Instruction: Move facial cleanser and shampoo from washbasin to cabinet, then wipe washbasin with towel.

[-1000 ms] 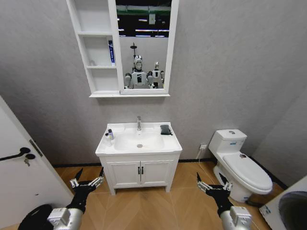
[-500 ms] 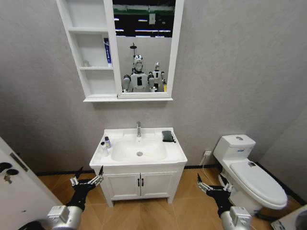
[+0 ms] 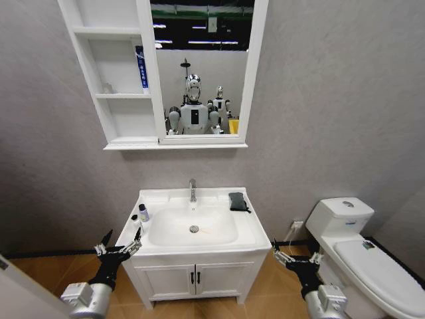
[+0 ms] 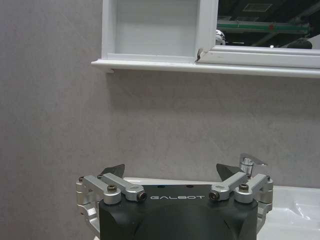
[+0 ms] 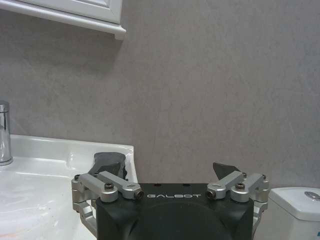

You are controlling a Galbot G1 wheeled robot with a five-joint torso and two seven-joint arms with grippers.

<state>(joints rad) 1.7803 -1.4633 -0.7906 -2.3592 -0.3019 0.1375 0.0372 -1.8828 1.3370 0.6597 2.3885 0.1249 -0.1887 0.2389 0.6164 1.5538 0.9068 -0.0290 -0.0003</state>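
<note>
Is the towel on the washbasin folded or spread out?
Folded: the towel lies as a small, compact dark pad on the washbasin rim right of the tap, nothing draped over the edge.

The head camera looks forward and down from some way off at the washbasin (image 3: 193,226) and cabinet (image 3: 109,76). Both wrist cameras sit low, near the basin, facing the wall; each shares the basin's edge with the head view.

White washbasin (image 3: 249,232) and white cabinet (image 3: 106,80), dark grey-black towel (image 3: 238,201), chrome tap (image 3: 192,190), mottled grey wall (image 3: 332,100), a blue tube (image 3: 141,66) on the shelf
</note>
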